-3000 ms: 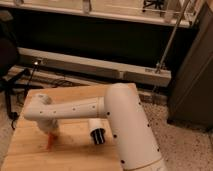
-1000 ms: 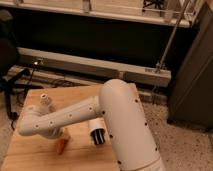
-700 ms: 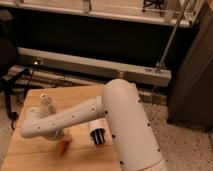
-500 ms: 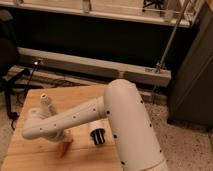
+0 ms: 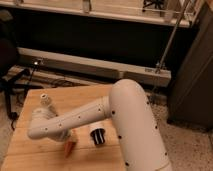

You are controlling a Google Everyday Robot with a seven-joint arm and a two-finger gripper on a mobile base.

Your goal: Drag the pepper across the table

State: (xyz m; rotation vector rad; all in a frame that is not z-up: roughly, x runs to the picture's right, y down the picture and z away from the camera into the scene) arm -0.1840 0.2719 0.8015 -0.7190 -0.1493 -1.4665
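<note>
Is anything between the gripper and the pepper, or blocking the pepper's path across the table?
Nothing visible separates them: the shut gripper, mostly hidden under the arm, sits right at the pepper. On the table, the black-and-white cylinder stands just right of the pepper, and the shaker is farther back left. Bare wood lies leftward.

White arm [image 5: 95,117] extends left from its bulky upper link, low over the near side. Gripper [image 5: 64,136], under the forearm's end, is closed.
</note>
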